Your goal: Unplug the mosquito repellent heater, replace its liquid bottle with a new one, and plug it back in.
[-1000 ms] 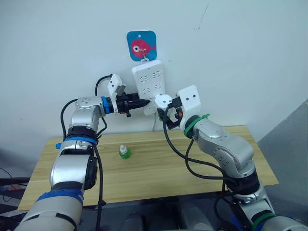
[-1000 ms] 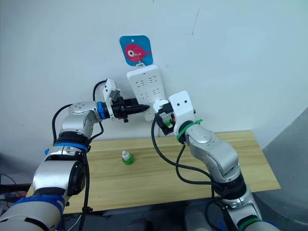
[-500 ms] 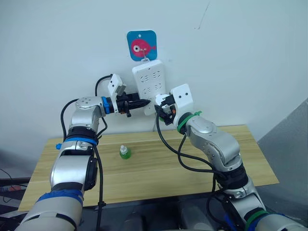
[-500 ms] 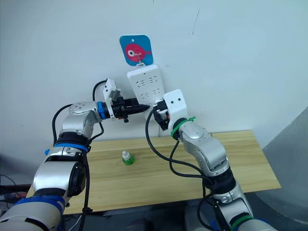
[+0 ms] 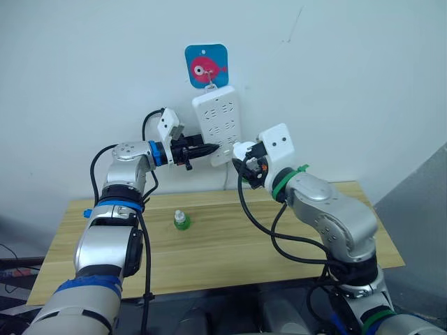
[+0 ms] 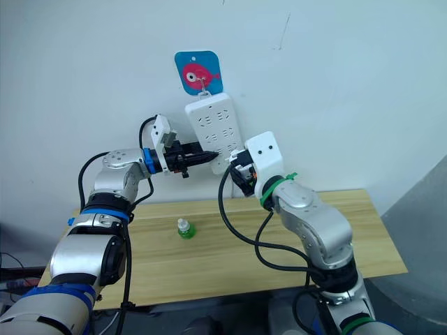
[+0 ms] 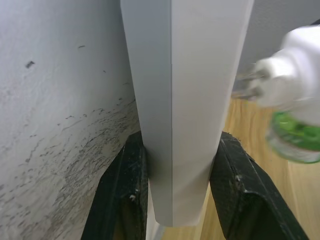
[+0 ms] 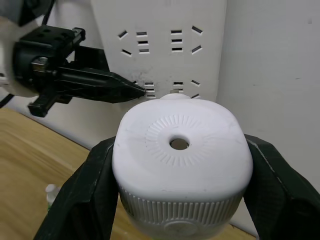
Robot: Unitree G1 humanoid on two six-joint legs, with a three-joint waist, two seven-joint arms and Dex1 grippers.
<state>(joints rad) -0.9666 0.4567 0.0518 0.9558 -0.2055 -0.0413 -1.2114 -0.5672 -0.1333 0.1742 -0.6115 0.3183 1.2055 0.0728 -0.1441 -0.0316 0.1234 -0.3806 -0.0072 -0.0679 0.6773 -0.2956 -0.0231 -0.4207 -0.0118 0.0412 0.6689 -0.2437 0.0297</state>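
The white mosquito repellent heater (image 8: 180,150) is up at the wall, with my right gripper (image 5: 246,159) shut on its sides. It hangs just off the lower right of the power strip (image 5: 218,122), and its metal prongs (image 7: 247,85) are bare and clear of the sockets. Its liquid bottle (image 7: 295,142) shows green under the heater. My left gripper (image 5: 202,149) is shut on the strip's left edge near its lower end, one black finger (image 7: 125,195) on each side. The new one (image 5: 181,221), green with a white cap, stands upright on the table's left half.
The wooden table (image 5: 293,241) runs along the wall below both arms. A blue hook plate with a pink fish (image 5: 206,66) carries the strip. The strip's white cable (image 5: 225,178) drops behind the table.
My right arm reached in to the heater on the strip half a second ago, then drew it back a little to the right. The left gripper and the capped bottle have stayed put.
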